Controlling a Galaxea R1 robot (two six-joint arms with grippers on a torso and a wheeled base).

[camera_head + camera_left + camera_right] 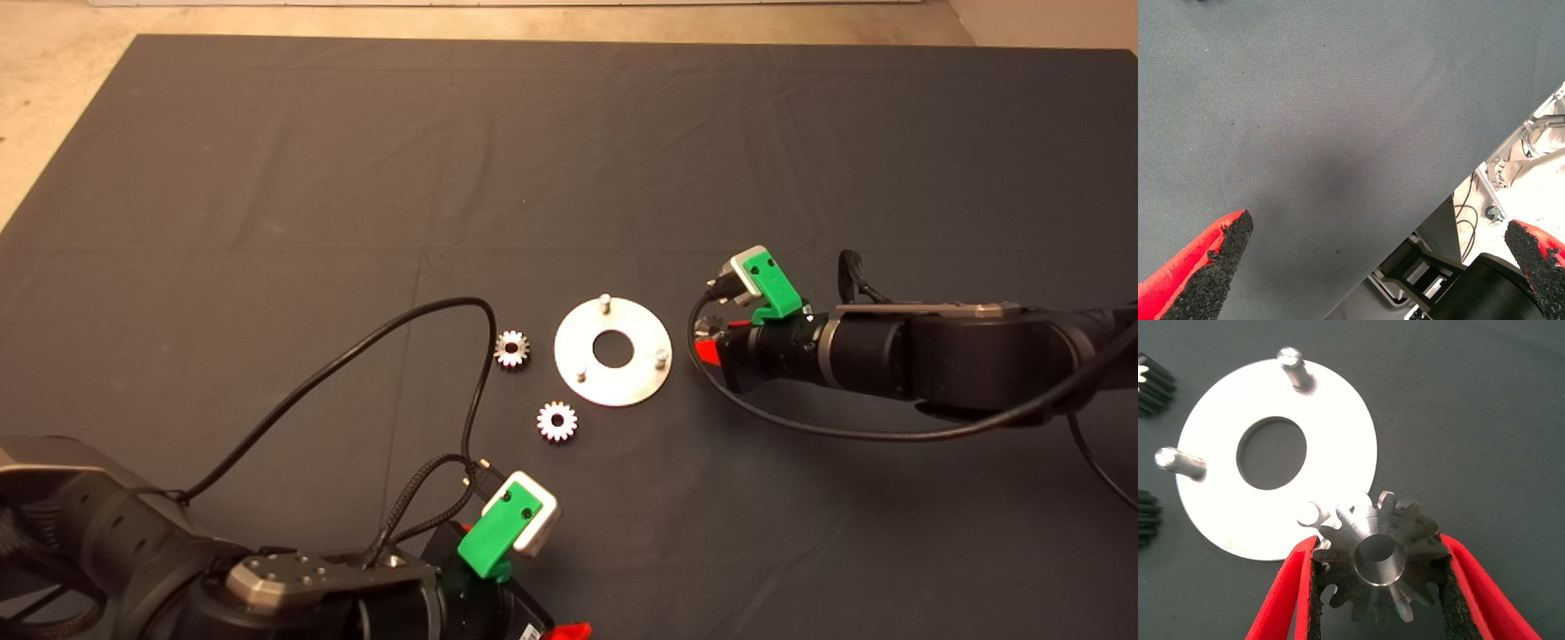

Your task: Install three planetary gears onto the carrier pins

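The round silver plate (636, 382) lies mid-mat with three upright carrier pins (605, 302), all bare. Two planetary gears (512, 348) (557, 420) rest on the mat just left of the plate. My right gripper (711, 342) hovers at the plate's right edge, shut on a third gear (709, 326). The right wrist view shows that gear (1378, 557) pinched between the gripper (1378, 543) pads, held over the plate's (1338, 420) rim. All three pins (1293, 367) (1178, 462) show there; the third is just beside the gear. My left gripper (1375, 267) is parked open at the mat's near edge.
A black cable (391, 329) loops from the left arm across the mat, close to the left-hand gear. The right arm's cable (800, 427) curves along the mat below that arm. The mat's edge and a metal frame (1511, 167) appear in the left wrist view.
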